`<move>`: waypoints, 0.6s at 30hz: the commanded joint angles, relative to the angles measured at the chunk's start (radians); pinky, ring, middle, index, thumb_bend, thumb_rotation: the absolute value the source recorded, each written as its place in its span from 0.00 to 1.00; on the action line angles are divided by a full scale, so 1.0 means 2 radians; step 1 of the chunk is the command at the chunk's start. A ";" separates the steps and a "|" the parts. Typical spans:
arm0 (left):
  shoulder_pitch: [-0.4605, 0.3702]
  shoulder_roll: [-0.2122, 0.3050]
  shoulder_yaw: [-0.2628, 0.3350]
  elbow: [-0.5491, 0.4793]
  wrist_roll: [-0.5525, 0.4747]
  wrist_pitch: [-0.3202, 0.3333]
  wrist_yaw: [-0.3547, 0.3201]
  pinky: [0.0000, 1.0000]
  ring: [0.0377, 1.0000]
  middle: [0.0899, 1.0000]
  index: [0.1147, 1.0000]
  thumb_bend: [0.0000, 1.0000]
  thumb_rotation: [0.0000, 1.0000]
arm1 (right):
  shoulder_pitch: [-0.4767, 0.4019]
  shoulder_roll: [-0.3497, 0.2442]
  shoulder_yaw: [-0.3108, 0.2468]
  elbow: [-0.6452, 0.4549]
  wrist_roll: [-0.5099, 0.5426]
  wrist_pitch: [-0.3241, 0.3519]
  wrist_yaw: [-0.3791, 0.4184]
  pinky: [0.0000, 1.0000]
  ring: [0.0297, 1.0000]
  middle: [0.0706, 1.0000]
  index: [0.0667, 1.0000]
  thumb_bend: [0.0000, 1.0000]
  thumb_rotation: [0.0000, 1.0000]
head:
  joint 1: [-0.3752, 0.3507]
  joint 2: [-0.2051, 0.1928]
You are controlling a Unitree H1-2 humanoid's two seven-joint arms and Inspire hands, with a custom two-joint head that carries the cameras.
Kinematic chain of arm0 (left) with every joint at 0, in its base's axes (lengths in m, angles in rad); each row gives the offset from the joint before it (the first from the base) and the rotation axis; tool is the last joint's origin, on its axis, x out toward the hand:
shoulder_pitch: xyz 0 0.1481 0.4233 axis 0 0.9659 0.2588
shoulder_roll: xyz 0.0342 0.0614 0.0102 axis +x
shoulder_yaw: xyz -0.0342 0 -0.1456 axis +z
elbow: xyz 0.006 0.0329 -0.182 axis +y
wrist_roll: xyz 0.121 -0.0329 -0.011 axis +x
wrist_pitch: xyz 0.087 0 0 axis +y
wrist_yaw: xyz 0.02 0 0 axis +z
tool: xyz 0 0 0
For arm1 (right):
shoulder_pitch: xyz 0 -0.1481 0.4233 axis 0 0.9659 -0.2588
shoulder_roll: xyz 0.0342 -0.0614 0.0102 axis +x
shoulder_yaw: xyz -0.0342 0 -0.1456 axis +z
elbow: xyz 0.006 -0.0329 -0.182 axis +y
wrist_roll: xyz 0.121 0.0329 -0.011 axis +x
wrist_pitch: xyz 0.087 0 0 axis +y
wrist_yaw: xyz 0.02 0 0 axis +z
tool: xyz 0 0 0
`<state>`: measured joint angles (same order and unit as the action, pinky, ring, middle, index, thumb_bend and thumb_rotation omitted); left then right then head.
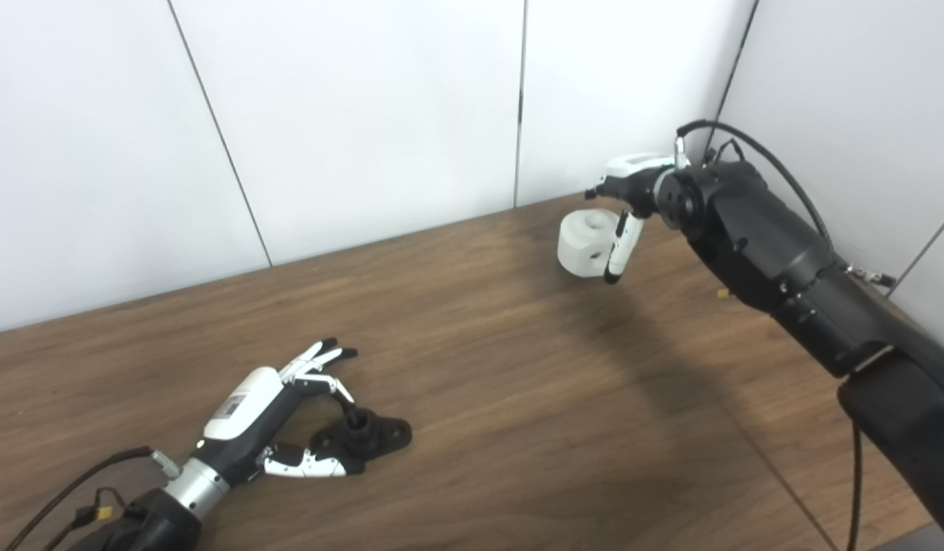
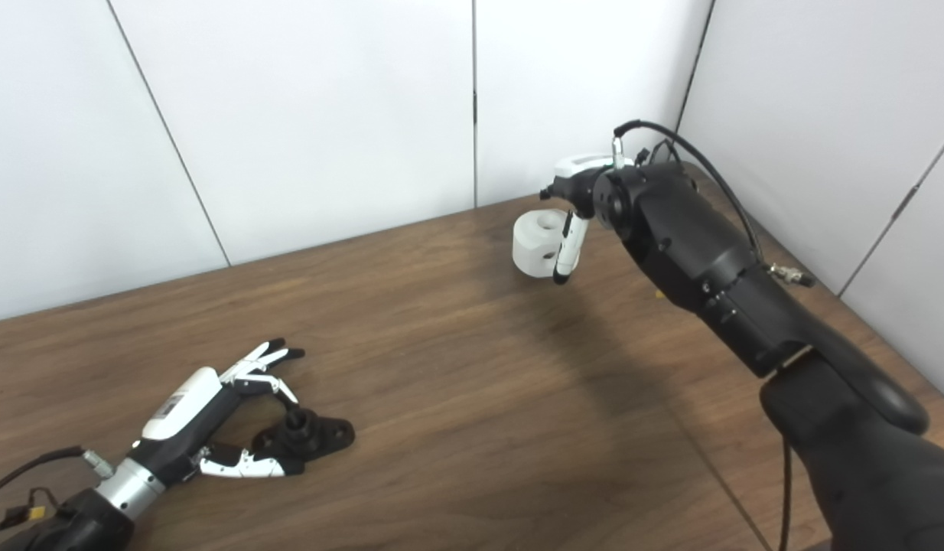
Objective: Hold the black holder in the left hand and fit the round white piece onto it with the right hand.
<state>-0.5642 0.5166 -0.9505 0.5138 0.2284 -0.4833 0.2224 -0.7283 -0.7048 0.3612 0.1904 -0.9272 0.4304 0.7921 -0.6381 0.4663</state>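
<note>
The black holder [image 1: 369,436] lies flat on the wooden table [image 1: 518,428] at the lower left, its short post pointing up. My left hand [image 1: 265,405] rests around it with fingers spread. The thumb lies along the holder's near side and the other fingers arch over its far side, without closing on it. Far off at the back right, my right hand [image 1: 633,191] is open at the round white piece [image 1: 583,245], a thick ring with a centre hole and a side hole. The thumb crosses its front face, and the piece still stands on the table.
White wall panels [image 1: 365,115] stand along the table's back edge and right side, close behind the right hand. The bulky black right forearm [image 1: 770,252] slants across the right of the table. A small yellow speck [image 1: 722,292] lies beneath it. Cables trail from the left wrist.
</note>
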 commanded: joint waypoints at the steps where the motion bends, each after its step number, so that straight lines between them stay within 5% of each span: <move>1: 0.054 0.024 -0.042 0.058 0.031 0.007 -0.047 0.95 1.00 0.92 0.41 0.52 0.06 | -0.024 -0.007 -0.009 0.002 0.001 -0.008 -0.024 1.00 1.00 1.00 0.93 0.94 0.28 | 0.000 0.000; 18: 0.055 0.031 -0.043 0.053 0.026 0.007 -0.055 0.95 1.00 0.92 0.41 0.52 0.06 | -0.035 0.004 -0.006 0.060 0.023 -0.019 -0.069 1.00 1.00 0.98 0.92 0.91 0.28 | 0.009 -0.001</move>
<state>-0.5708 0.5204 -0.9650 0.5178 0.2222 -0.4833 0.2294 -0.7371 -0.6733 0.3633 0.3220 -0.8801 0.4019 0.6898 -0.6182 0.4633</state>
